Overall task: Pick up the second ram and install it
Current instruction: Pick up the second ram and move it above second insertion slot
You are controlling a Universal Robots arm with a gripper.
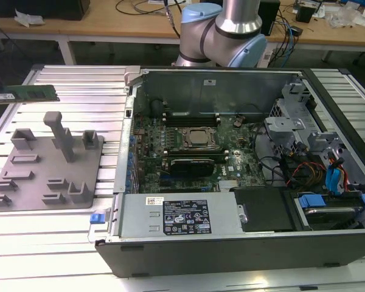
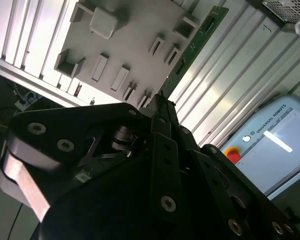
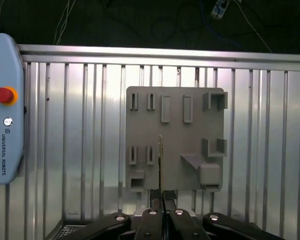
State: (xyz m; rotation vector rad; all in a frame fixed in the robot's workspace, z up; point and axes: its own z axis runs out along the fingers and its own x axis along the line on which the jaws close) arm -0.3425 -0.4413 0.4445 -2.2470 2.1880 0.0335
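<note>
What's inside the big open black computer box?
A green motherboard with a square silver processor, a black card and tangled cables. The labelled grey metal cover hides what's beneath.

The second ram (image 1: 30, 92) is level, near the grey fixture (image 1: 39, 173).

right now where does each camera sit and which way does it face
exterior view: off the arm, looking down on the computer case, fixture plate and arm.
first wrist view: on the wrist, facing the plate squarely past the gripper holding the second ram edge-on.
second wrist view: on the wrist, slanting past the gripper.
all three share plate and second ram.
</note>
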